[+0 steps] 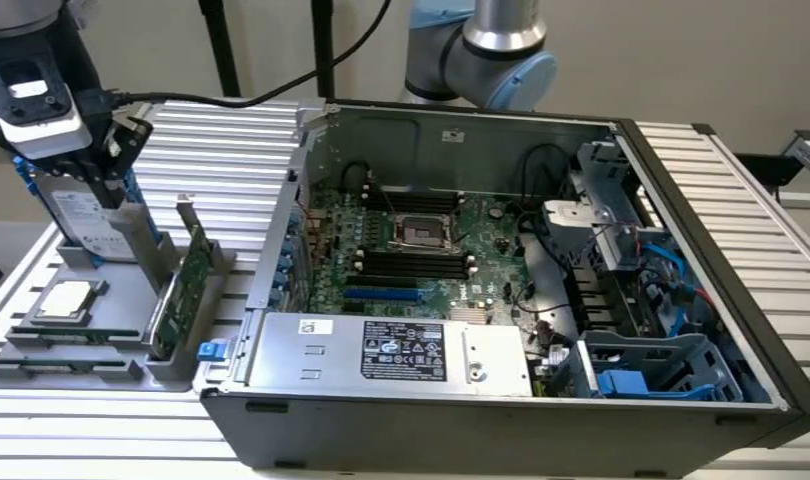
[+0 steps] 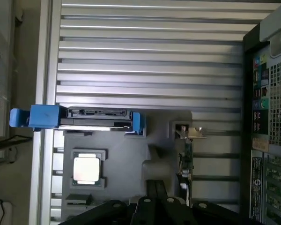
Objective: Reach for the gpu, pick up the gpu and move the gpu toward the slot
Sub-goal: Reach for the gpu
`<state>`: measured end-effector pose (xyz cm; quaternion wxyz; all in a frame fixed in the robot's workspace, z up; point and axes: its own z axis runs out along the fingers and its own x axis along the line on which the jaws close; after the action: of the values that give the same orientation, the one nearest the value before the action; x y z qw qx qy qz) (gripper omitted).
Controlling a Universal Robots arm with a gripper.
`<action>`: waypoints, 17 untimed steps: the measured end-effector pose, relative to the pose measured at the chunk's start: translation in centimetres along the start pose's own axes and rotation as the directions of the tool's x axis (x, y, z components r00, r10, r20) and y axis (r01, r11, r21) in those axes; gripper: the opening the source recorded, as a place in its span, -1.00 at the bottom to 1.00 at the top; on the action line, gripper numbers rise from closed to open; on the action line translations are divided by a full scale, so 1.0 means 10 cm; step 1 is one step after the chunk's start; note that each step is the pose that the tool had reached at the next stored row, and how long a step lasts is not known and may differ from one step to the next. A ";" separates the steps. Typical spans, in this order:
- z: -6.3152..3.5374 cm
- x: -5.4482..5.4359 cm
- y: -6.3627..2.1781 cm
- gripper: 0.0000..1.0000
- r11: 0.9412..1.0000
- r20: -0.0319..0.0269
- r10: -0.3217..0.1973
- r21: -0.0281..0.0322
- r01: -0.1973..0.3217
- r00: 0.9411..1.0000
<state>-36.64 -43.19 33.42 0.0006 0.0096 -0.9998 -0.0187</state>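
Exterior view: the pincer (image 1: 96, 172) hangs over the gray holder (image 1: 173, 372) on the slatted counter (image 1: 232, 150), close above the blue-railed hard drive (image 1: 74, 215). Whether it is released or clenched I cannot tell. The gpu (image 1: 181, 290) stands on edge in its groove beside the drive, apparently so that its top edge is free to grasp. It is untouched and outside the open computer case (image 1: 512, 420).

Wrist view: the gpu shows edge-on, seemingly a little aside of the pincer.
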 end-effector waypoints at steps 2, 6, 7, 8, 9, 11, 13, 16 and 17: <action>0.005 -0.06 -0.048 -0.79 1.000 0.000 0.000 0.000 0.000 1.000; 0.022 -0.19 -0.133 -0.79 1.000 0.000 0.000 0.000 0.000 1.000; 0.027 -0.22 -0.152 -0.79 1.000 0.000 0.000 0.000 0.000 1.000; 0.032 -0.24 -0.171 -0.79 1.000 0.000 0.000 0.000 0.000 1.000; 0.038 -0.26 -0.190 -0.79 1.000 0.000 0.000 0.001 0.000 1.000; 0.050 -0.30 -0.229 -0.79 1.000 0.000 0.000 0.001 0.000 1.000; 0.065 -0.34 -0.268 -0.79 1.000 0.000 0.000 0.002 0.000 1.000; 0.080 -0.37 -0.322 -0.79 1.000 0.000 0.000 0.003 0.000 1.000; 0.081 -0.38 -0.327 -0.79 1.000 0.000 0.000 0.003 0.000 1.000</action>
<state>-32.83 -46.36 32.49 0.0008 0.0095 -0.9998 -0.0172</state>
